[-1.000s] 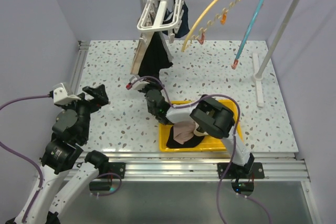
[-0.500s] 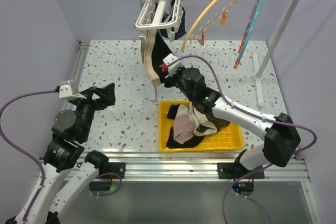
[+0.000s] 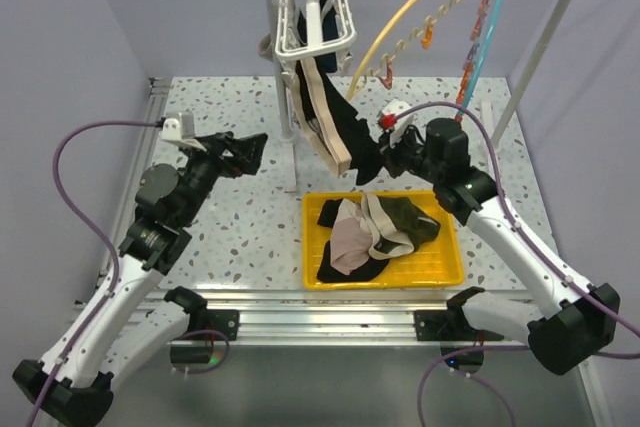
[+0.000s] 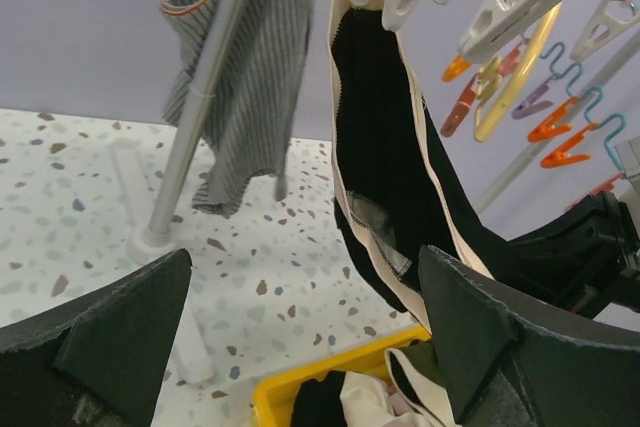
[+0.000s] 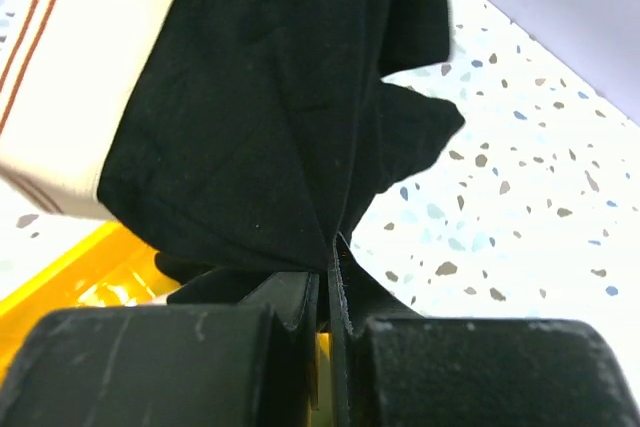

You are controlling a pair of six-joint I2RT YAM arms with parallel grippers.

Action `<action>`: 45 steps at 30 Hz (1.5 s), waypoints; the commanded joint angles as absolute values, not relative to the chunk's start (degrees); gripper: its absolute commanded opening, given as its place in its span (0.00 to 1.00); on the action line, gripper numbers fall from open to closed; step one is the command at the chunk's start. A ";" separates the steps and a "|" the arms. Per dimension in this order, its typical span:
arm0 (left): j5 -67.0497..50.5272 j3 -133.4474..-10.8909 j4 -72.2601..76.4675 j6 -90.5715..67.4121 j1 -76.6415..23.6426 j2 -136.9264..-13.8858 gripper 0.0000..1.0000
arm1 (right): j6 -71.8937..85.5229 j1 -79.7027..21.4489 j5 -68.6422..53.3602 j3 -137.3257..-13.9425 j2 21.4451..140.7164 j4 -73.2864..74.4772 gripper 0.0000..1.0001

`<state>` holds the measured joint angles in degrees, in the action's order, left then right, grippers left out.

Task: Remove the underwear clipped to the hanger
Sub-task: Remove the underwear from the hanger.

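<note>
Right pincer (image 5: pixel 330 292): closed tight on the lower edge of the black underwear (image 5: pixel 280 127); the cloth is pinched between the two fingers.
Cloth ahead of it: the black piece with its cream band runs up and away from this pincer, pulled straight, to the white clip hanger (image 3: pixel 315 12). The band is still clipped there.
Under it: the yellow tray (image 3: pixel 452 272) on the tabletop, holding removed pieces (image 3: pixel 370 232).
Left pincer (image 3: pixel 250 147): wide open, holding nothing, and pointing at the same hanging cloth from the other side.
Beside the black piece: a grey striped piece (image 4: pixel 240 97), also still clipped.
Just changed: within the last second or two the right arm left the tray, took the hem and swung off to the right, and the left pincer came nearer.
Meaning: I judge the pull is in progress. The clip has not let go yet, so this piece is not free.
</note>
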<state>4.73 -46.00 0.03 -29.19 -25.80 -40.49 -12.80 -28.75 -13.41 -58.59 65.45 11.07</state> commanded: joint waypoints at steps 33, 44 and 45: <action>-29.16 -63.10 56.94 -33.02 -18.90 -82.17 0.94 | 4.31 4.92 -44.91 -67.15 65.74 14.24 0.00; -35.42 -73.29 66.18 -42.80 -17.49 -95.62 0.81 | 5.01 6.15 -45.96 -68.29 67.15 13.36 0.00; -35.51 -74.00 66.44 -42.98 -17.40 -96.23 0.81 | 4.92 6.24 -46.14 -68.38 67.15 13.45 0.00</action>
